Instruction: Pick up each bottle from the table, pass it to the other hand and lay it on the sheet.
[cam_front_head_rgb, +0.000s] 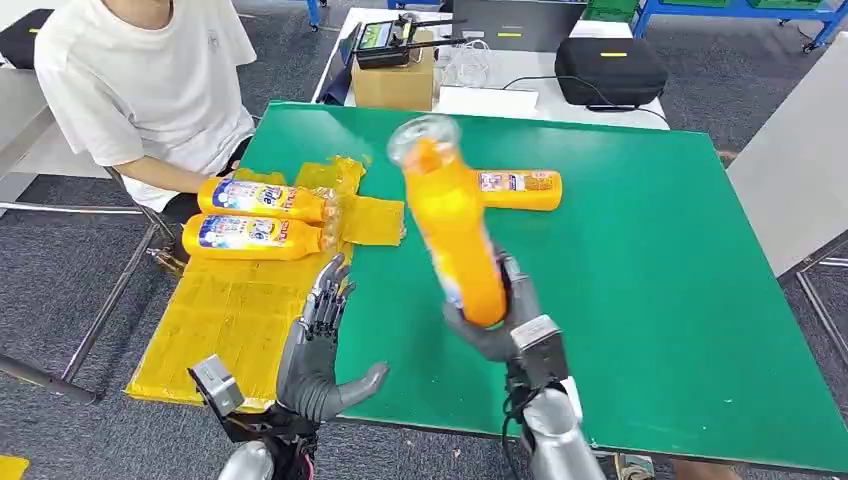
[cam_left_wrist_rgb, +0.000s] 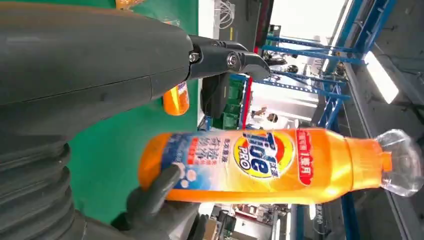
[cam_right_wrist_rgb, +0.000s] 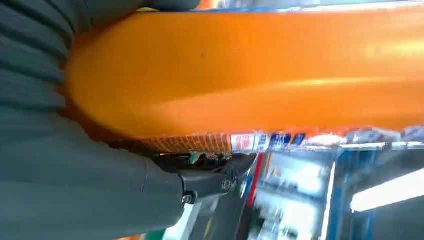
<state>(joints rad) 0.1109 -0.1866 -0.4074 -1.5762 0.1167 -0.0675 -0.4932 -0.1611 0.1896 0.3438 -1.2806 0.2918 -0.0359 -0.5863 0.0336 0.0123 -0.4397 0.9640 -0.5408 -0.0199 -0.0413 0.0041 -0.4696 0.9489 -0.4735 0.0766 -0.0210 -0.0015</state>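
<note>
My right hand (cam_front_head_rgb: 500, 320) grips the base of an orange bottle (cam_front_head_rgb: 455, 225) with a clear cap, held upright above the green table (cam_front_head_rgb: 640, 280); the left wrist view shows its label (cam_left_wrist_rgb: 255, 162), and its orange body (cam_right_wrist_rgb: 250, 70) presses close against the right wrist camera. My left hand (cam_front_head_rgb: 318, 345) is open, palm up, at the table's near edge left of the bottle, its fingers (cam_left_wrist_rgb: 220, 57) spread. Two orange bottles (cam_front_head_rgb: 262, 197) (cam_front_head_rgb: 250, 236) lie side by side on the yellow sheet (cam_front_head_rgb: 230, 320). One more bottle (cam_front_head_rgb: 518, 189) lies on the table behind the held one.
A person in a white shirt (cam_front_head_rgb: 150, 80) sits at the table's far left corner, beside the sheet. Behind the green table stand a cardboard box (cam_front_head_rgb: 392, 80), a black case (cam_front_head_rgb: 610, 68) and cables on a white table.
</note>
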